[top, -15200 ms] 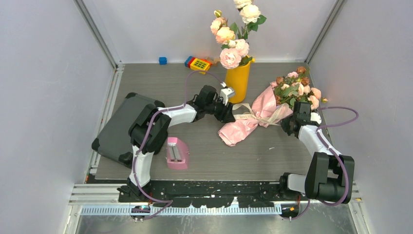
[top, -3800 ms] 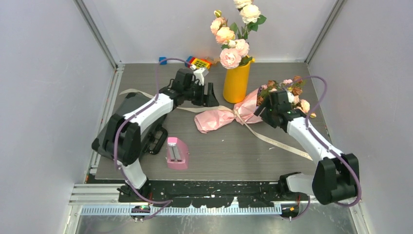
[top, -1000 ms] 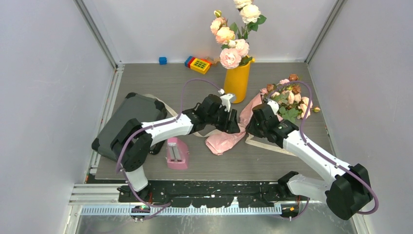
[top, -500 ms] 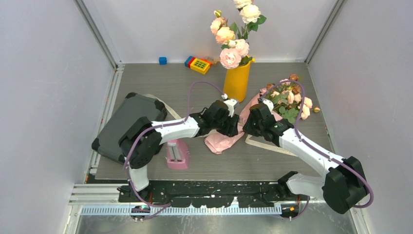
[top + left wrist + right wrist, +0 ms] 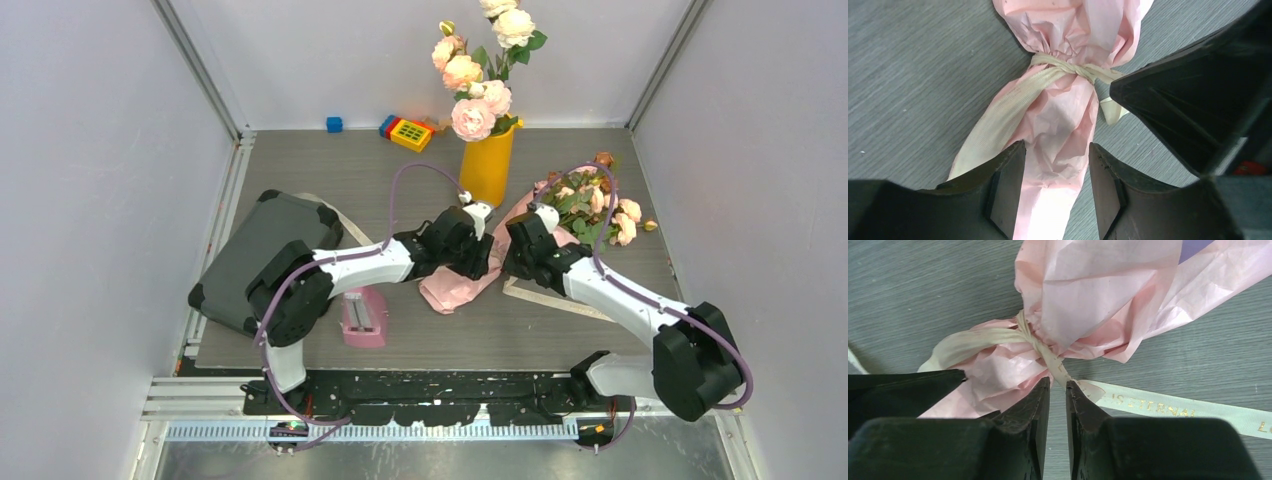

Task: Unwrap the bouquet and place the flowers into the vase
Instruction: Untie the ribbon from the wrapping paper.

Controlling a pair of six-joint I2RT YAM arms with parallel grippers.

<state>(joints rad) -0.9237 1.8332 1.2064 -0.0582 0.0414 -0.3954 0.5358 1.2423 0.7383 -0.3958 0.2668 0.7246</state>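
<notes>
Two grippers meet on the bouquet (image 5: 455, 288), lying mid-table w/ flowers (image 5: 592, 205) fanned toward 2 o'clock, vase (image 5: 487, 170) at 12; L gripper (image 5: 1057, 152) jaws apart astride paper tail, can't tell if pressing; R gripper (image 5: 1058, 385) nearly together, thin slit showing, ribbon (image 5: 973, 346) end at its tips, knot at 11; best: pinch loose end only, no paper, then pull slow toward 5 o'clock while L pins tail, so knot slips.

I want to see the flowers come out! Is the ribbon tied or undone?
Tied. The beige ribbon wraps tightly round the bouquet at its pinched neck, twisted into a knot there.
</notes>
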